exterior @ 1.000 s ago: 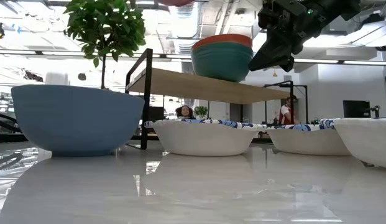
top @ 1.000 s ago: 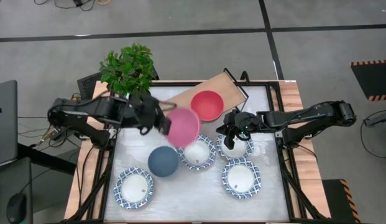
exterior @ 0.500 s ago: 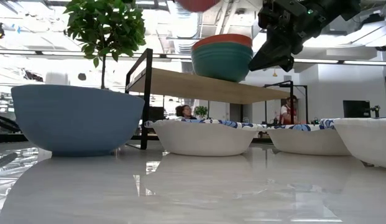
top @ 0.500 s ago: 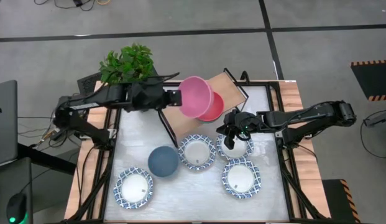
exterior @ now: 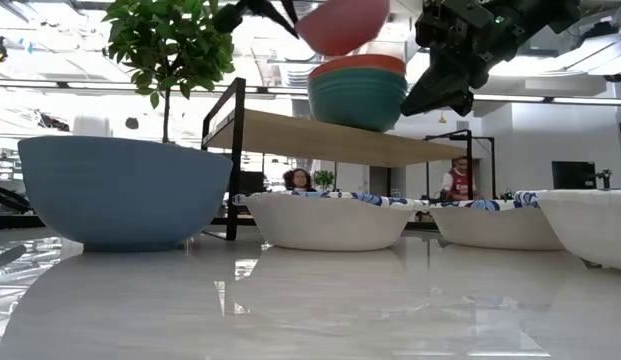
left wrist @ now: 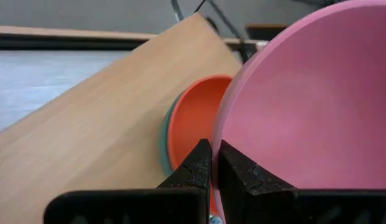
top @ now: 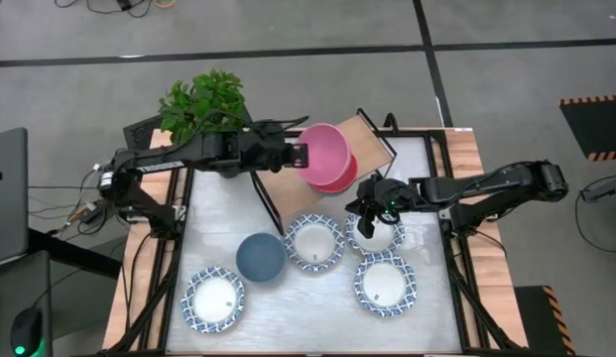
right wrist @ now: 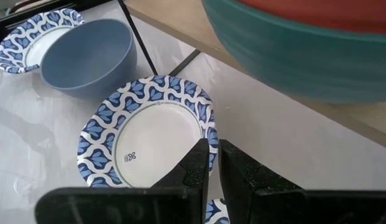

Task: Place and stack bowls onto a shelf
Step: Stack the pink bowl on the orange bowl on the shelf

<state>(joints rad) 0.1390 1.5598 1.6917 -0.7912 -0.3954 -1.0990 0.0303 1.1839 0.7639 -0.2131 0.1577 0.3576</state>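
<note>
Holding the pink bowl (top: 324, 157) by its rim, left claw (top: 299, 156) clamped shut, just above the orange bowl (left wrist: 191, 127) nested in the teal bowl (exterior: 356, 100) on the shelf (top: 288, 178). No readable writing anywhere. Right claw (top: 370, 214) beside the shelf, over a patterned bowl (top: 376, 235), fingers nearly touching, nothing visibly gripped. Blue bowl (top: 260, 257) and three more patterned bowls on the desk (top: 427, 248) near the shelf.

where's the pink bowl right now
The left gripper holds the pink bowl in the air just above the red and green bowls stacked on the shelf.
</note>
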